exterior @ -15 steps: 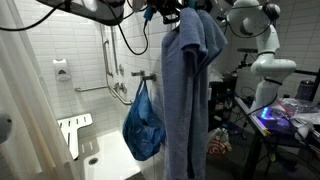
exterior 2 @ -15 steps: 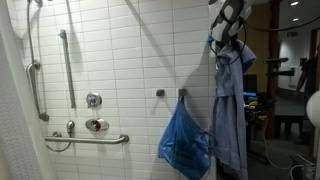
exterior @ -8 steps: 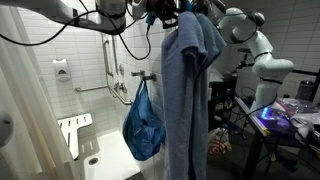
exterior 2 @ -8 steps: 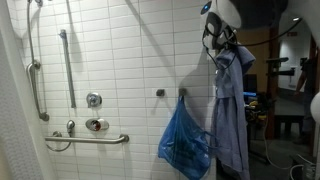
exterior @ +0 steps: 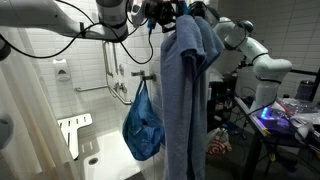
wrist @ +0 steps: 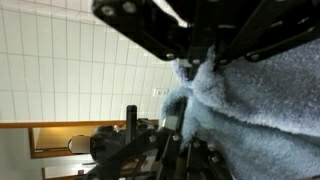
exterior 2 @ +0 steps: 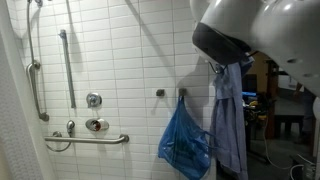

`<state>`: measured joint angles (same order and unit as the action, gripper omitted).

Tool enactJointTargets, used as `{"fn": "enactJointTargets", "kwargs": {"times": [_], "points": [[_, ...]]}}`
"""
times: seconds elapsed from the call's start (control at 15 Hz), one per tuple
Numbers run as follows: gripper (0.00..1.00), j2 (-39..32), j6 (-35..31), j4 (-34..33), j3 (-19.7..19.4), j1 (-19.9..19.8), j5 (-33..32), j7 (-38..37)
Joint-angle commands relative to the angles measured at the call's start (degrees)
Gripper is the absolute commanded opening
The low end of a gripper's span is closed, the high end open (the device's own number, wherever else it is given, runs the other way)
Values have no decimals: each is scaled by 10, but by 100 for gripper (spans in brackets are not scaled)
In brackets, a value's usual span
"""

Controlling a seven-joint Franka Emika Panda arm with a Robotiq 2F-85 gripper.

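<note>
**No writing to read**

No word, number, brand or sign can be read in any view. The towel [exterior: 190, 90] is plain blue-grey cloth, and the blue bag [exterior: 143, 125] hanging beside it shows no print. The white tiled wall [exterior 2: 120, 60] carries no lettering. The dispenser [exterior: 62, 71] on that wall is too small to tell whether it bears a label.
</note>
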<state>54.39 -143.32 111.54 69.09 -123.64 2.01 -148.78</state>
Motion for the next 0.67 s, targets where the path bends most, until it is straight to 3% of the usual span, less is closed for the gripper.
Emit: {"fn": "enactJointTargets", "kwargs": {"times": [0.0, 0.6], "points": [[1, 28, -27, -12, 26, -28, 46, -5], [1, 79, -28, -5, 39, -31, 76, -4]]}}
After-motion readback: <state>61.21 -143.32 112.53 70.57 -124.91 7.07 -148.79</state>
